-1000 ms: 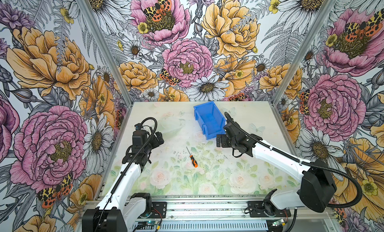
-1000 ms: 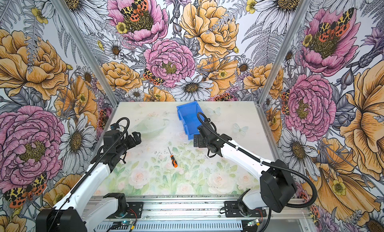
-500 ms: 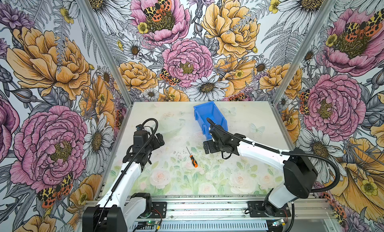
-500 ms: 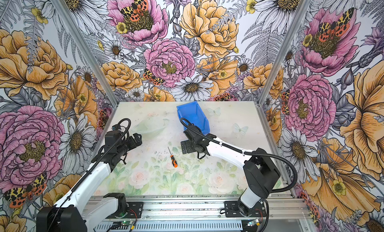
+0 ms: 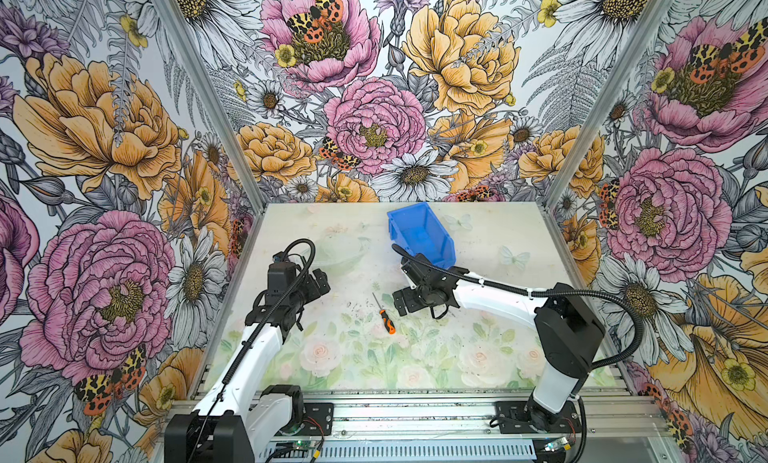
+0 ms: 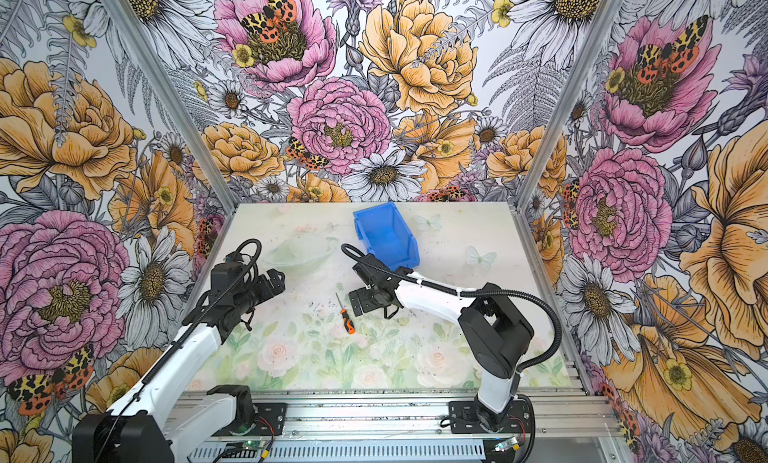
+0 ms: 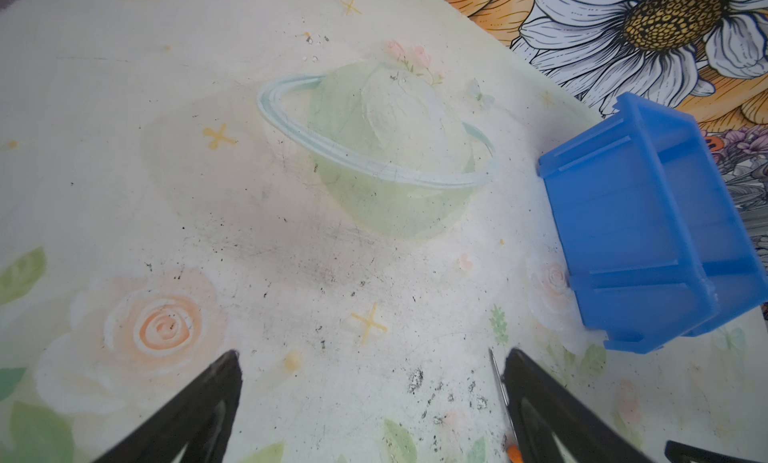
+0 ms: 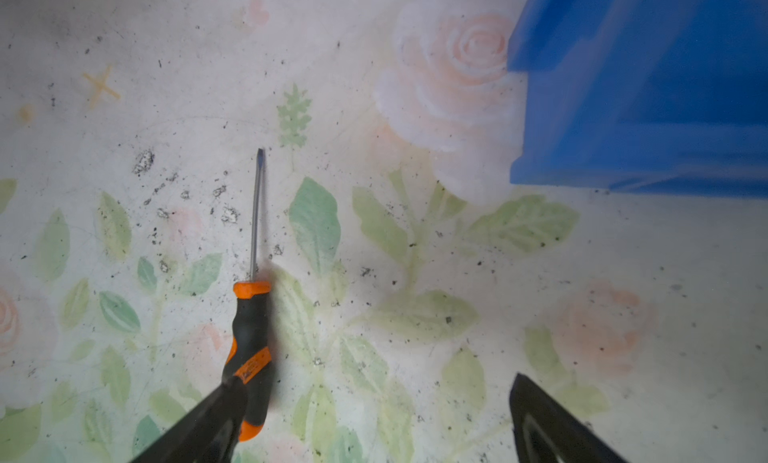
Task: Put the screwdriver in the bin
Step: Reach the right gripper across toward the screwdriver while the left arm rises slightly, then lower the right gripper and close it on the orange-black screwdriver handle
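Observation:
The screwdriver (image 5: 386,314) (image 6: 346,314), orange-and-black handle and thin silver shaft, lies flat on the table in both top views, shaft pointing away. The blue bin (image 5: 420,236) (image 6: 384,234) stands behind it to the right, nothing visible inside. My right gripper (image 5: 404,301) (image 6: 357,302) hangs open just right of the screwdriver. In the right wrist view the handle (image 8: 248,336) runs under one finger (image 8: 216,415) of that gripper (image 8: 376,382), the bin (image 8: 640,87) beyond. My left gripper (image 5: 321,280) (image 7: 372,355) is open and holds nothing. In its view the shaft (image 7: 498,382) lies beside one finger.
Flowered walls close the table (image 5: 498,240) in on the left, back and right. An aluminium rail (image 5: 415,415) carrying both arm bases runs along the front edge. The mat's planet and roses are only print.
My right arm has swung left, from in front of the bin over to the screwdriver, gripper still open. The left arm has barely moved. The screwdriver and bin are where they were.

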You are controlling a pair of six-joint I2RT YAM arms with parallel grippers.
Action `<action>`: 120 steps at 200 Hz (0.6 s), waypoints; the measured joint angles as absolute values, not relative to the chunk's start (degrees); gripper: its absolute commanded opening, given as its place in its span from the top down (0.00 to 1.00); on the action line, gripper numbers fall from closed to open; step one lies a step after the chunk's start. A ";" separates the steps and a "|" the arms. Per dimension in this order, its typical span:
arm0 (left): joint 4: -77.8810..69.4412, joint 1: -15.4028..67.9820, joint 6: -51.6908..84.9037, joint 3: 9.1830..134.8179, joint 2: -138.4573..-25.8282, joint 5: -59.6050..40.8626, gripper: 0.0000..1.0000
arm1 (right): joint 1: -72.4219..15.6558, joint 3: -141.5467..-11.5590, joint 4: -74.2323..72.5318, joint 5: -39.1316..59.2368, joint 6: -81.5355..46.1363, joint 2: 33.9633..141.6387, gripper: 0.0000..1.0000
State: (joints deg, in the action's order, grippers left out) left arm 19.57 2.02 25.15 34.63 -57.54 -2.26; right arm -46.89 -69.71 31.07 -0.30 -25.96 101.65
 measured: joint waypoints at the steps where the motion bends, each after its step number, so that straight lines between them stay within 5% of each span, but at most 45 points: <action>1: 19.57 2.02 25.19 34.63 -57.54 -2.26 0.01 | -46.94 -69.73 31.07 -0.23 -25.91 101.69 0.01; 120: 19.53 2.02 25.21 34.63 -58.70 -2.48 0.01 | -50.98 -75.18 31.44 5.28 -19.75 109.65 0.17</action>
